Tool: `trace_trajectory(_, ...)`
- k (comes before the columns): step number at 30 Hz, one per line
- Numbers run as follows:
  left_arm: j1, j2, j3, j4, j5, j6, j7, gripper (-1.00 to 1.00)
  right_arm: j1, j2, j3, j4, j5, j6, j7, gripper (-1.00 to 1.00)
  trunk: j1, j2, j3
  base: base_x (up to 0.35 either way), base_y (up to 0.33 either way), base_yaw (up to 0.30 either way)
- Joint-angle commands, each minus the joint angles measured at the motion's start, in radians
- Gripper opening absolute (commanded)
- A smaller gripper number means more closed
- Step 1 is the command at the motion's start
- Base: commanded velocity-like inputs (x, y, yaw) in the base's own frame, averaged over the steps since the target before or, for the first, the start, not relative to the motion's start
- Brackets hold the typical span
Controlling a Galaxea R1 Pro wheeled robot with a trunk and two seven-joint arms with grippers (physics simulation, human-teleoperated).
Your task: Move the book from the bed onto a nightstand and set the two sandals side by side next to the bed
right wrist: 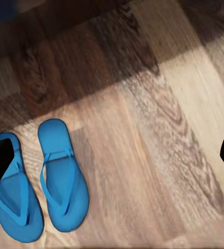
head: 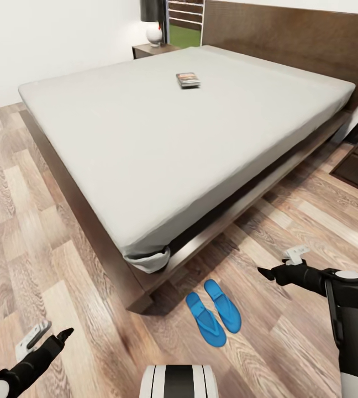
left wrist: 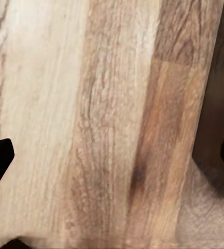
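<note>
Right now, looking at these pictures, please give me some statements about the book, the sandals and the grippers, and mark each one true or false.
1. The book lies on the bed. True.
2. The two sandals lie side by side on the floor near the bed's corner. True.
3. The right gripper holds a sandal. False: it is open and empty.
4. The book is on the nightstand. False: the nightstand carries a lamp.
5. The left gripper is open over bare floor. True.

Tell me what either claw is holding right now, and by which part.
Nothing is held. The left claw and the right claw are both open over the wooden floor. The book lies on the bed; the sandals lie on the floor.
</note>
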Motion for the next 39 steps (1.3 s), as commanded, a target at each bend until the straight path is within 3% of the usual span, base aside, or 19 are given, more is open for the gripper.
trace_trajectory(1, 0.000, -0.023, 0.000, 0.010, 0.008, -0.001, 0.013, 1.00, -0.001, 0.001, -0.001, -0.001, 0.010, 0.002, 0.010, 1.00, -0.001, 0.000, 0.003, 0.000, 0.000, -0.266)
trace_trajectory(4, 0.000, -0.029, 0.001, 0.014, 0.008, -0.002, 0.015, 1.00, -0.001, 0.001, -0.001, -0.001, 0.010, 0.002, 0.010, 1.00, -0.002, 0.001, 0.015, 0.000, 0.000, -0.266)
trace_trajectory(16, 0.005, -0.039, 0.005, 0.026, 0.007, -0.012, 0.016, 1.00, 0.001, 0.004, 0.000, -0.001, 0.010, 0.000, 0.010, 1.00, -0.002, 0.001, 0.015, -0.060, -0.006, -0.266)
trace_trajectory(39, 0.006, -0.039, -0.001, 0.027, 0.008, -0.018, 0.016, 1.00, -0.003, 0.001, -0.003, -0.001, 0.010, 0.006, 0.009, 1.00, -0.002, 0.001, 0.015, -0.299, -0.070, -0.266)
